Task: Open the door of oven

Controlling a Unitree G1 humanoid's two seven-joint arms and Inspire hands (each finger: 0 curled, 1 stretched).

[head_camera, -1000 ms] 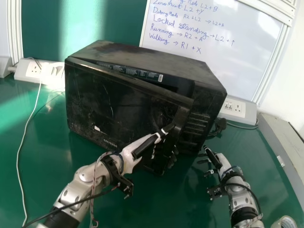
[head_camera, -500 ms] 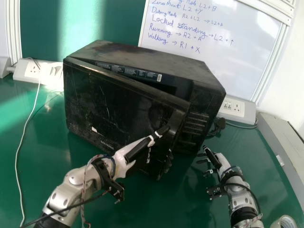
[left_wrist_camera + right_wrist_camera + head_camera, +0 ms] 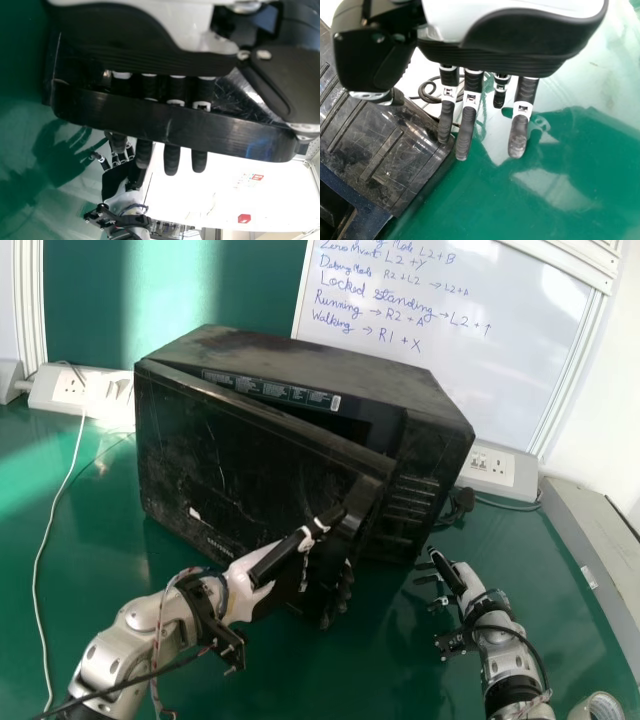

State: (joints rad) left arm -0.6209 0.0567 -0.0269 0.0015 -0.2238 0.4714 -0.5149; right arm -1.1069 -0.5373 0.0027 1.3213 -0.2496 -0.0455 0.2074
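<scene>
- The oven [image 3: 330, 368] stands upright on the green desk [image 3: 400, 670], in the middle of the head view.
- Behind it rises a whiteboard [image 3: 455, 360] with handwriting; a white socket box [image 3: 72, 390] sits near its left side, and another socket box [image 3: 490, 468] is behind its right side.
- A white cable [image 3: 42, 540] runs down the desk at the left, well apart from the oven; a black plug [image 3: 463, 502] is just beside its right side.
- A roll of tape [image 3: 602, 708] lies at the near right corner of the view.
- The left forearm crosses the space before the door, and the left robot hand [image 3: 240, 585] grips the door's free edge, fingers hooked behind it, thumb on the front.
- The right robot hand [image 3: 455, 580] is open, near the oven's right front corner.
- The oven's long axis runs left to right, its right end nearer the robot.
- The oven door [image 3: 230, 460] is ajar, upright, its free right edge pointing toward the robot.
</scene>
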